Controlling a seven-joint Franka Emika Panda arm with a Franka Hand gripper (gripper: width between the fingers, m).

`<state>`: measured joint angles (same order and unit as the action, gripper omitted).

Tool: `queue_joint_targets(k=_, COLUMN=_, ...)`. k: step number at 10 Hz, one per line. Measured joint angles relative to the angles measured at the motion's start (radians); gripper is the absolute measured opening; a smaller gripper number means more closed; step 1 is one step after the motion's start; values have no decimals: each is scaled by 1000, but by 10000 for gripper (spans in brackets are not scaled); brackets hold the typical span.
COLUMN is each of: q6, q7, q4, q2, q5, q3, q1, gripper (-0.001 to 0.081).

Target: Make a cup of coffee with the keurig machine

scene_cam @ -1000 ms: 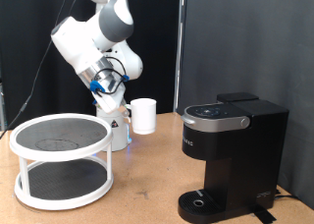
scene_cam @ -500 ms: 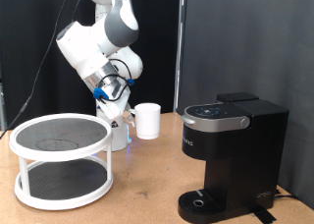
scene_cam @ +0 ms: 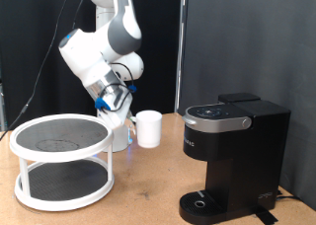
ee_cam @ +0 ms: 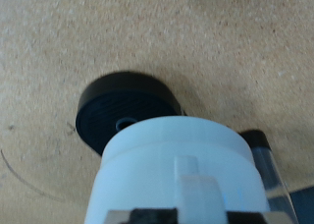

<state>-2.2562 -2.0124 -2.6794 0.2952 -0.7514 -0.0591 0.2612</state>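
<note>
The white cup (scene_cam: 149, 128) hangs in the air above the table, between the arm's base and the black keurig machine (scene_cam: 235, 151). My gripper (scene_cam: 133, 119) is shut on it from the exterior view's left. The machine's lid is down and its round drip tray (scene_cam: 202, 200) is bare. In the wrist view the cup (ee_cam: 182, 165) fills the foreground, with its handle (ee_cam: 196, 190) towards the hand. The black drip tray (ee_cam: 123, 106) lies on the wood beyond it. The fingers themselves are mostly cut off at the frame's edge.
A white two-tier round rack (scene_cam: 61, 161) stands at the exterior view's left on the wooden table (scene_cam: 148, 200). The arm's white base (scene_cam: 119, 133) stands behind the cup. A black curtain closes the back.
The arm has carried the cup to the exterior view's right and a little lower, closer to the keurig machine.
</note>
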Motion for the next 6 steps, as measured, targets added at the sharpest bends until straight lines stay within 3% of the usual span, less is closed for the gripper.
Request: queue_joint_targets(k=6, q6=-158, q7=3, q4=4, q2=-155, q5=-46, q3=63, q1=-24, gripper=76)
